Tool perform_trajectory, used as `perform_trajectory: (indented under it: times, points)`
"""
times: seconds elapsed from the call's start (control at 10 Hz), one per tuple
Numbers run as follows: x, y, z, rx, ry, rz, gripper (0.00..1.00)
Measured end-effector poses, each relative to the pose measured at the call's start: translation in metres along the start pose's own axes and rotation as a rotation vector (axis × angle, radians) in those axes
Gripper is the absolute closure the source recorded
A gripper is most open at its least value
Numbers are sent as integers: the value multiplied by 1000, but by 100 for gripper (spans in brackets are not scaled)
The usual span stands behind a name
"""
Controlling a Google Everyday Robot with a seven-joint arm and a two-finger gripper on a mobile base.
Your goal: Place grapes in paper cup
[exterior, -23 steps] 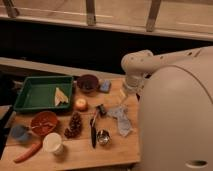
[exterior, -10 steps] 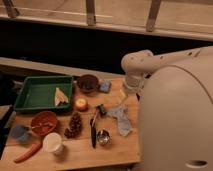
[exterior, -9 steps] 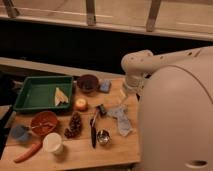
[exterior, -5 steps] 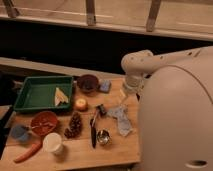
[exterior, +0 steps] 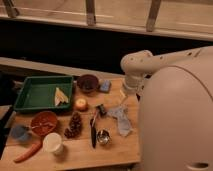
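Table [exterior: 117, 150]: wooden top crowded with small things, dark wall and a railing behind it
Blue cup [exterior: 20, 132]: at the far left edge, touching the left side of the red-brown bowl
Carrot [exterior: 27, 151]: lying slanted at the front left corner, just left of the paper cup
Green tray [exterior: 35, 92]: back left, with a pale yellow piece [exterior: 61, 96] at its right end
Red-brown bowl [exterior: 44, 122]: in front of the tray
Paper cup [exterior: 52, 143]: upright near the front edge, mouth up, just in front of the bowl
Grapes [exterior: 74, 126]: lying on the table just right of the red-brown bowl and up-right of the paper cup, outside the cup
Round fruit [exterior: 80, 104]: just behind the grapes
Dark bowl [exterior: 88, 82]: at the back, right of the tray, with a blue block [exterior: 105, 86] beside it
Black tool [exterior: 93, 131]: lying front to back, right of the grapes
Metal cup [exterior: 103, 136]: just beside the tool's front end
Grey cloth [exterior: 121, 119]: crumpled, right of centre
Gripper [exterior: 123, 93]: at the end of the white arm [exterior: 137, 64], over the back right of the table, well apart from the grapes; how far open it is cannot be told, and no hold on anything shows
Robot body [exterior: 175, 120]: fills the right side
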Motion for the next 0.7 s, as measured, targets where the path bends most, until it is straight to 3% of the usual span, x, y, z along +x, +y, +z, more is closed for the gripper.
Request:
perform_trajectory:
  times: [0.3, 0.7]
  points:
    - [-34, 38, 1, -15, -32, -73, 23]
    - [-96, 127, 4, -102, -82, -176, 23]
